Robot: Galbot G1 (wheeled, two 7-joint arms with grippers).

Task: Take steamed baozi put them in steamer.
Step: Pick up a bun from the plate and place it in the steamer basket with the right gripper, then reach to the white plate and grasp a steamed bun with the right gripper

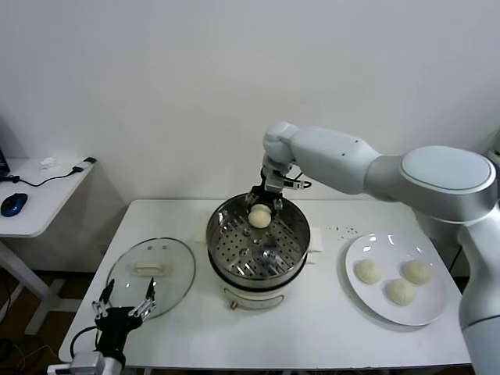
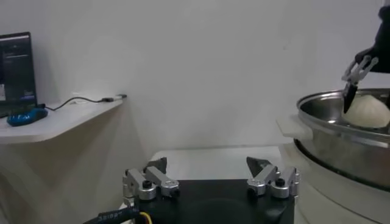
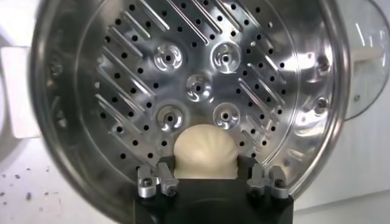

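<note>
The right end effector (image 1: 260, 205) hangs over the far rim of the steamer (image 1: 234, 269), which stands mid-worktop (image 1: 328, 328). One baozi (image 1: 259, 217) sits between its fingers on the perforated floor; in the right wrist view the fingers flank the bun (image 3: 204, 152) on both sides, but whether they clasp it or have let go cannot be told. Three more baozi (image 1: 368, 271) lie on a white plate (image 1: 433, 308) to the steamer's right. A glass lid (image 1: 152, 273) rests flat on the worktop to the steamer's left. The left end effector (image 1: 123, 305) is parked at the near left edge, fingers spread and empty.
</note>
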